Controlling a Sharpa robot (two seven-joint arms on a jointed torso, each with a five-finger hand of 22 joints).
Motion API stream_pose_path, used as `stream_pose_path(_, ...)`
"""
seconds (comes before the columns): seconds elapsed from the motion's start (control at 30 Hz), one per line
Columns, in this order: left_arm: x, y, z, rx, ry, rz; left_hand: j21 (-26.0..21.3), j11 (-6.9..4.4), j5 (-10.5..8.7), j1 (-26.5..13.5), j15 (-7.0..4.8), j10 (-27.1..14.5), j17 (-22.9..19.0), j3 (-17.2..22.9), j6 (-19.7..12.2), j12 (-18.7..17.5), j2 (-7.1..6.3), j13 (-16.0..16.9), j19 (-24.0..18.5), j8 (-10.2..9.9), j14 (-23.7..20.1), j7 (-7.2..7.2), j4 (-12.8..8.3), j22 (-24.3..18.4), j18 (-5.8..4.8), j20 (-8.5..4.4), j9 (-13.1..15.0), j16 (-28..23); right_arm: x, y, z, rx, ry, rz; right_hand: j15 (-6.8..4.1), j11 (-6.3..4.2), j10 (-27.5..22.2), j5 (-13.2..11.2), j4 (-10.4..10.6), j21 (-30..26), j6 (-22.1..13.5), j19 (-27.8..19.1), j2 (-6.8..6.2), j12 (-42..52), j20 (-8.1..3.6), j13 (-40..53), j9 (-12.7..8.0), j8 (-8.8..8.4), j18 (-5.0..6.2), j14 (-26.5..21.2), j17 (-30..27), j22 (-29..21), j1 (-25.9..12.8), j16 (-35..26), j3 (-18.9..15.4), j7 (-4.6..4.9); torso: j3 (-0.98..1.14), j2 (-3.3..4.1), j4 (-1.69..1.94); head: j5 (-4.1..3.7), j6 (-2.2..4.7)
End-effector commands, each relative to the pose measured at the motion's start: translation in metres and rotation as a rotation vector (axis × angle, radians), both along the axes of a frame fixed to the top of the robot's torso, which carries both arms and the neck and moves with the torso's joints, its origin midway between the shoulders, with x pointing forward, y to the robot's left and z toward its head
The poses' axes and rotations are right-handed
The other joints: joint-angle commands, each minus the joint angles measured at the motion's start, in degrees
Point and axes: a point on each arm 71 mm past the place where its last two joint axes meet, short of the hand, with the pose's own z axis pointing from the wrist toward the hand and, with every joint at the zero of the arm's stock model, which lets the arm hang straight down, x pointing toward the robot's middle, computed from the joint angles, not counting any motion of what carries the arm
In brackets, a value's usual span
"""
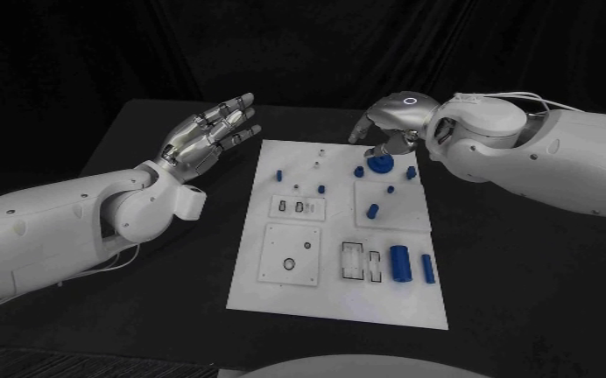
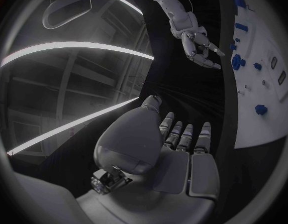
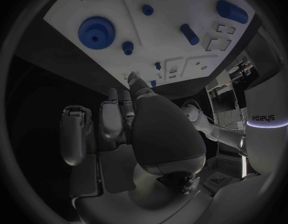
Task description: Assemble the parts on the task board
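The white task board (image 1: 339, 304) lies in the middle of the black table. A blue gear (image 1: 379, 165) sits near its far right corner, with small blue pegs (image 1: 373, 211) around it and a large blue cylinder (image 1: 400, 263) nearer me. My right hand (image 1: 389, 129) hovers just above and behind the gear, fingers apart and holding nothing; the right wrist view shows the gear (image 3: 94, 32) lying free on the board beyond the hand (image 3: 131, 129). My left hand (image 1: 208, 137) is raised off the board's left side, fingers stretched out and empty.
Rectangular cut-outs and square inset plates (image 1: 292, 255) mark the board's near half. Bare black tabletop (image 1: 165, 308) runs along the board's left and right sides. A black curtain hangs behind the table.
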Motion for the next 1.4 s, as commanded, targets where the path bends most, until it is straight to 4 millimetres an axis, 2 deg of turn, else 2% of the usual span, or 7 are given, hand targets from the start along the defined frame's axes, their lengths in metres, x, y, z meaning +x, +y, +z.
stream_pose_path(0.03,0.0,0.0,0.008,-0.062,-0.077,0.0,0.3,0.46,0.35,0.5,0.38,0.1,0.1,0.5,0.0,0.2,-0.18,0.0,-0.1,-0.2,0.0,0.0,0.0,0.1,1.09,0.34,-0.1,0.3,0.001,0.002,-0.005,-0.02,0.003,0.003,-0.05,0.01,0.6,0.3,0.0,0.3,0.4,0.4,-0.16,-0.1,0.06,0.0,0.1,0.04,-0.56,0.4,0.0,4.7,0.1,0.2,0.4,-0.08,0.0,0.19,0.1,-0.29,-0.29)
stream_pose_path(0.33,0.001,0.0,0.008,-0.062,-0.075,-0.004,0.4,0.53,0.44,0.6,0.43,0.1,0.1,0.6,0.0,0.2,-0.11,0.0,0.0,-0.2,0.1,0.1,-0.1,0.1,1.1,0.35,-0.1,0.4,0.002,0.006,-0.017,-0.054,0.051,-0.004,0.05,0.21,-0.1,0.8,-0.1,0.3,-0.1,0.4,-0.57,-1.0,0.1,-0.2,0.1,-0.36,-0.56,0.4,0.1,4.8,0.1,0.2,0.6,-0.15,-0.06,-0.11,0.22,0.11,-0.92)
stream_pose_path(0.47,0.001,0.0,0.008,-0.061,-0.075,-0.003,0.4,0.53,0.44,0.6,0.43,0.1,0.1,0.6,0.0,0.2,-0.11,0.0,0.0,-0.2,0.1,0.1,-0.1,0.1,1.1,0.35,-0.1,0.4,0.003,0.006,-0.019,-0.068,0.066,-0.011,0.27,0.53,-1.4,1.2,0.0,0.3,0.2,0.4,-0.8,-2.6,0.29,-0.3,0.2,-0.42,-0.56,0.4,0.2,4.9,-0.2,0.2,0.9,0.12,-0.15,-0.2,0.05,0.31,-1.07)
stream_pose_path(0.53,0.002,0.0,0.008,-0.061,-0.075,-0.004,0.4,0.53,0.44,0.6,0.43,0.1,0.1,0.6,0.0,0.2,-0.11,0.0,0.0,-0.2,0.1,0.1,-0.1,0.1,1.1,0.35,-0.1,0.4,0.003,0.005,-0.02,-0.074,0.073,-0.015,0.3,0.56,-1.5,1.5,-0.1,0.3,0.4,0.4,-0.78,-2.8,0.32,-0.3,0.2,-0.4,-0.57,0.4,0.2,5.0,-0.2,0.2,1.0,0.18,-0.15,-0.27,0.17,0.17,-1.16)
stream_pose_path(0.8,0.004,-0.001,0.007,-0.061,-0.074,-0.009,0.4,0.5,0.5,0.6,0.56,0.1,0.1,1.0,0.6,0.3,0.07,0.0,0.0,0.0,0.1,0.8,-0.2,0.1,1.11,0.35,0.0,0.4,0.004,0.005,-0.023,-0.084,0.085,-0.024,0.29,0.42,1.7,2.1,-0.2,0.3,3.3,0.4,-0.84,-2.4,0.4,0.2,1.4,0.84,-0.57,0.4,0.7,5.2,-0.4,0.3,1.9,1.2,-0.26,-0.47,0.12,0.28,-1.08)
stream_pose_path(1.0,0.005,-0.002,0.007,-0.062,-0.075,-0.01,0.4,0.55,0.51,0.6,0.56,0.2,0.1,1.1,0.6,0.3,0.13,0.0,0.0,0.0,0.3,0.85,-0.2,0.1,1.1,0.35,0.0,0.6,0.006,0.004,-0.027,-0.093,0.09,-0.04,0.27,0.38,1.8,2.1,-0.2,0.3,3.5,0.3,-0.88,-2.4,0.38,0.2,1.5,0.94,-0.54,0.4,0.8,5.1,-0.4,0.3,2.0,1.24,-0.39,-0.62,0.06,0.24,-1.1)
stream_pose_path(1.4,0.006,-0.003,0.006,-0.062,-0.074,-0.016,0.4,0.68,0.54,0.7,0.6,0.2,0.2,1.4,0.6,0.4,0.24,0.0,0.1,0.0,0.4,0.86,-0.3,0.1,1.11,0.34,0.0,0.7,0.01,0.005,-0.037,-0.113,0.064,-0.033,0.06,0.03,2.8,2.2,-0.1,0.2,3.4,0.2,-1.3,-2.1,0.22,0.5,1.8,0.81,-0.5,0.2,0.7,5.1,-0.9,0.2,2.2,1.09,-0.42,-0.82,0.08,0.48,-1.42)
